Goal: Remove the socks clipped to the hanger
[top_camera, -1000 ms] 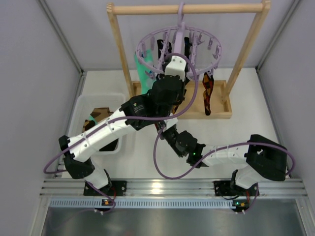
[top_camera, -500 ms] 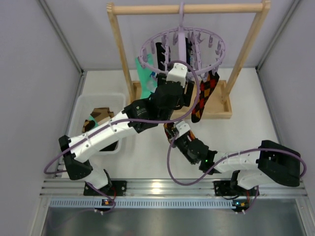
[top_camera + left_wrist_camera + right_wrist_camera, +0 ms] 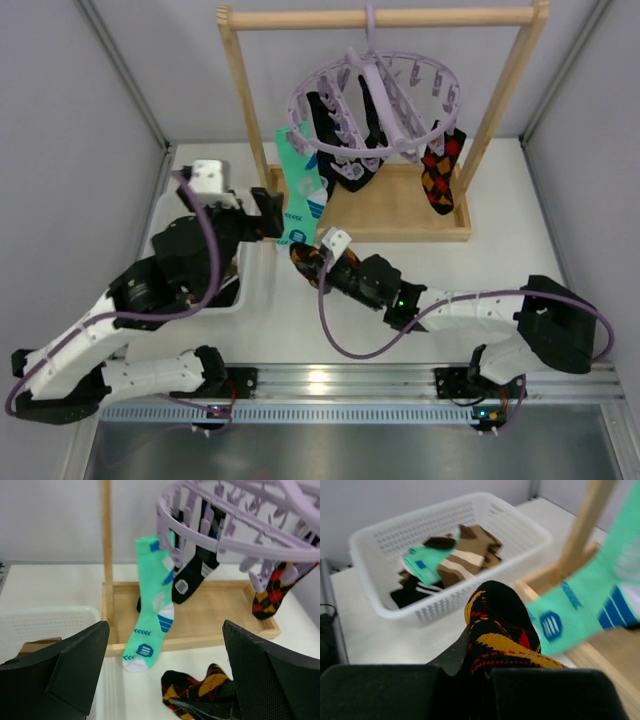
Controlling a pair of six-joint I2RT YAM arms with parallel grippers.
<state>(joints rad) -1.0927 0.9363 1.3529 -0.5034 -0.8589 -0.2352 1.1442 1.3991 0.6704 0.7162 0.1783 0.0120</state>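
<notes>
The lavender hanger [image 3: 375, 105] hangs from the wooden bar, with a teal-and-white sock [image 3: 298, 190], black socks [image 3: 345, 150] and a red-and-black argyle sock [image 3: 440, 170] clipped to it. My right gripper [image 3: 316, 264] is shut on another argyle sock [image 3: 303, 258], off the hanger and low over the table near the basket. In the right wrist view this sock [image 3: 500, 625] bulges from my gripper [image 3: 485, 667]. My left gripper [image 3: 276, 215] stands open and empty left of the teal sock. Its fingers [image 3: 60, 670] frame the teal sock [image 3: 150, 610], the held argyle sock [image 3: 200, 687] and the hanger [image 3: 240, 542].
A white basket [image 3: 485, 507] at the left holds brown striped, teal and black socks [image 3: 460, 560]; in the top view my left arm covers most of the basket [image 3: 165, 215]. The wooden rack [image 3: 240, 90] stands on a base tray [image 3: 400, 215]. Grey walls close both sides.
My left gripper opened and the left arm swung back from the hanger to the left, over the basket. The right gripper carried the argyle sock down and left. The hanger swung.
</notes>
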